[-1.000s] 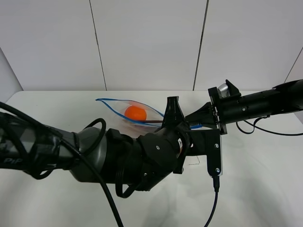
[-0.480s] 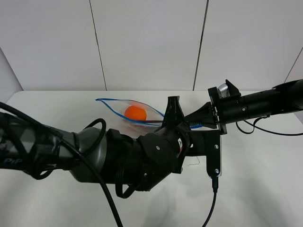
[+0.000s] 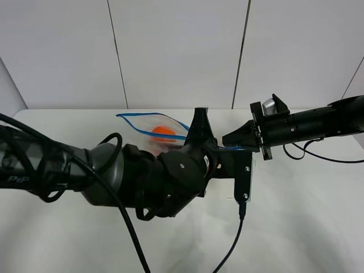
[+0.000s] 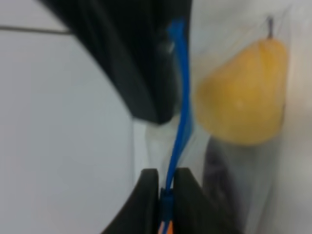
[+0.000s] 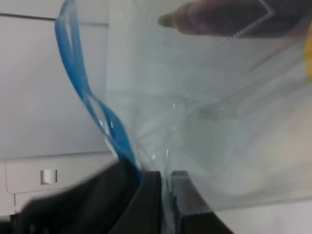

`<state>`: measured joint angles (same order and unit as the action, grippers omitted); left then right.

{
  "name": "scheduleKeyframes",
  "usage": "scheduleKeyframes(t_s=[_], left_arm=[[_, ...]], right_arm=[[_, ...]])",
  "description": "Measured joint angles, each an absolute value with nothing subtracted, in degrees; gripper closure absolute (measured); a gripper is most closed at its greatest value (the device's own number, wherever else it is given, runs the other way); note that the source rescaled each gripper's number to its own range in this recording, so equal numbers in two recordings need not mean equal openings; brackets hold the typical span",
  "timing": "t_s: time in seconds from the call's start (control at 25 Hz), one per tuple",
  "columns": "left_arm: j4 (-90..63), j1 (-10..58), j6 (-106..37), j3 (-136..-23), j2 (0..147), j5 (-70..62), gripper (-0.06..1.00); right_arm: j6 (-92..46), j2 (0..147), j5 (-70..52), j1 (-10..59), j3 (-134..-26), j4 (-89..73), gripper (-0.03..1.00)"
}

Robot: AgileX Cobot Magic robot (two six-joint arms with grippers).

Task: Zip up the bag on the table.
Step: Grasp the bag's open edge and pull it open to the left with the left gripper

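The clear bag lies on the white table, its blue zipper strip running along the far edge. An orange shows through it. My left gripper is shut on the zipper strip; the left wrist view shows its fingertips pinching the blue strip, with the yellow pear beside it. My right gripper is shut on the bag's end; in the right wrist view it clamps the bag's edge where the strip ends, with the purple eggplant beyond.
My bulky left arm covers most of the bag's near side, and its cable hangs over the table. My right arm reaches in from the right. White wall panels stand behind the table.
My left gripper has slid left along the zipper strip, away from the right gripper. The bag's open mouth looks narrower and the orange is more hidden. The right gripper has stayed put.
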<state>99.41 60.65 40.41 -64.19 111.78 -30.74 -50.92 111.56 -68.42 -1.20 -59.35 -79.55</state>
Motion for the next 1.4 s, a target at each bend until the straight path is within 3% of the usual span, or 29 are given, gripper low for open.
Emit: scheduleKeyframes(t_s=[0.56, 1.4], left_arm=[[94.5, 56.24, 32.8, -64.19, 111.78, -37.07, 0.94], [93.25, 40.7, 30.56, -64.19, 111.78, -37.63, 0.94]], right_arm=[[-50.76, 111.56, -68.59, -1.4, -59.35, -77.54, 0.97], [-51.17, 111.51, -68.64, -1.4, -59.35, -77.36, 0.97]])
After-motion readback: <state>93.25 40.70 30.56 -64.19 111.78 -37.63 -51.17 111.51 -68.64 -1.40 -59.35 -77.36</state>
